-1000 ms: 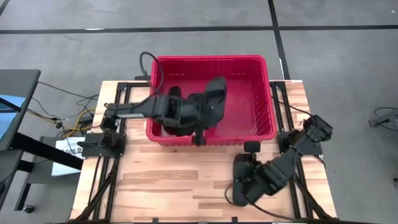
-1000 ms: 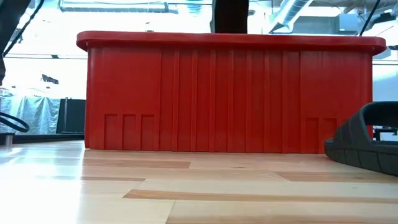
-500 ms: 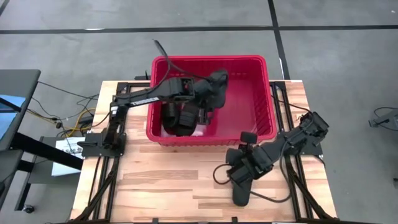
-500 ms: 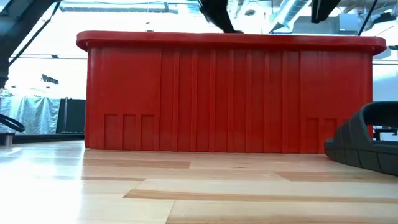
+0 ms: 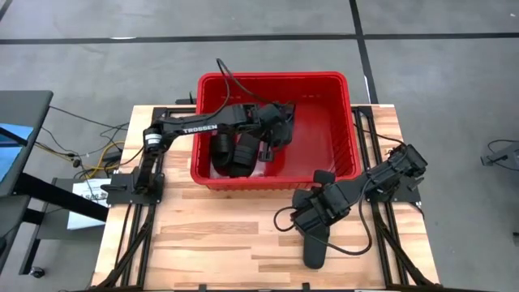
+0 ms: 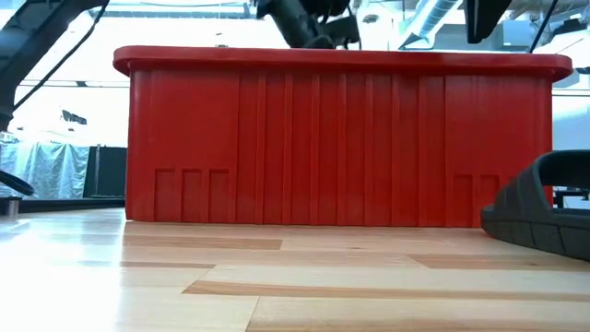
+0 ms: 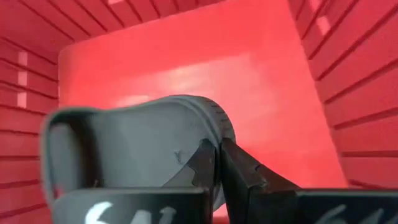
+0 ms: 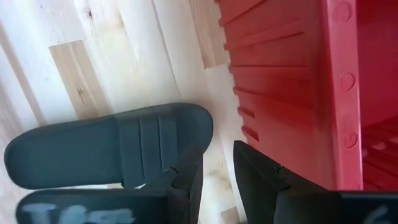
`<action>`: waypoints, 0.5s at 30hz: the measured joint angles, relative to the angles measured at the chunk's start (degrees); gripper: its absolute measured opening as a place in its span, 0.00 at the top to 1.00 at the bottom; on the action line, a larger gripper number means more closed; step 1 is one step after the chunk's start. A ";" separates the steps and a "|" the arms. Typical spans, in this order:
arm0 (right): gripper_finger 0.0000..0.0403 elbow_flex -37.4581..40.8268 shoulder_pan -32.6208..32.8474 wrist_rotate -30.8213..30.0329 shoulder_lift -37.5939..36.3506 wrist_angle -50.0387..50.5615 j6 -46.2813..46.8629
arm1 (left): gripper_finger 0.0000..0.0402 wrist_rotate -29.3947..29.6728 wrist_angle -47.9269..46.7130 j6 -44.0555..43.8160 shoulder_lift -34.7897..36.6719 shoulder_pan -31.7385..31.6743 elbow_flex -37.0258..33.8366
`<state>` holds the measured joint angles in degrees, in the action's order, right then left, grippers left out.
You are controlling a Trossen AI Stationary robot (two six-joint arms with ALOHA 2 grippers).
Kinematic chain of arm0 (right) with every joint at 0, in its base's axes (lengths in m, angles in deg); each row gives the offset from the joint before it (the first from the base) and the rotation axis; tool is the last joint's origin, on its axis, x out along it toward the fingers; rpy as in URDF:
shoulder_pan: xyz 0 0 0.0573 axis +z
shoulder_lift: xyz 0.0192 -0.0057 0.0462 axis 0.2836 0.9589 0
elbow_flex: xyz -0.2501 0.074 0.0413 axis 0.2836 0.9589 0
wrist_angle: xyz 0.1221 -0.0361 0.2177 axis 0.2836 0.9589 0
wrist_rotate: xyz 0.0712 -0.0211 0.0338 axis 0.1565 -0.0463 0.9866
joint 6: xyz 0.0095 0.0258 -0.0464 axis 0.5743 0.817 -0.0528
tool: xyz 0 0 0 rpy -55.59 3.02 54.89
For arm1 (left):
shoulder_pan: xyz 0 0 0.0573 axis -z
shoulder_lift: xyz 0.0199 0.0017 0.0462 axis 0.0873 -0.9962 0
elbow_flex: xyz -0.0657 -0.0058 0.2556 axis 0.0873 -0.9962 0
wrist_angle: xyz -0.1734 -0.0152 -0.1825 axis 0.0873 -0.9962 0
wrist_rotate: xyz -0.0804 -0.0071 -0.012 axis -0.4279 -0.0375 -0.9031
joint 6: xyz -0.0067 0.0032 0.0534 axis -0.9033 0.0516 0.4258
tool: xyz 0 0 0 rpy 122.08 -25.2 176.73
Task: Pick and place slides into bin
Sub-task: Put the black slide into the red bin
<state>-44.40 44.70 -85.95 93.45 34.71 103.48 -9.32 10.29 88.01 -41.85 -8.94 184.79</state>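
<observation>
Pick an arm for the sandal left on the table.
Right. Its pincer hangs open right over that sandal outside the bin. The left pincer is inside the bin, shut on another sandal.

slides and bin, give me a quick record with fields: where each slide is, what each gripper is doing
bin: red, at the table's far side
slides in bin: two, lying at its left end
third slide: over the bin, held by the left gripper
fourth slide: on the table in front of the bin
right gripper: open, above the fourth slide's edge, not yet gripping
</observation>
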 joint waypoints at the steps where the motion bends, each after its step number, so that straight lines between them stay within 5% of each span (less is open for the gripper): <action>1: 0.80 0.00 -0.06 0.17 0.00 0.00 0.00 | 1.00 -0.17 1.66 -0.01 0.09 -0.34 -1.35; 15: 0.80 0.00 -1.37 1.54 0.02 0.00 -0.48 | 1.00 -3.04 7.64 -0.10 0.09 -1.14 -6.50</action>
<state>-44.40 43.33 -84.41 93.46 34.71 103.00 -12.36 17.93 87.91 -41.76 -10.08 178.29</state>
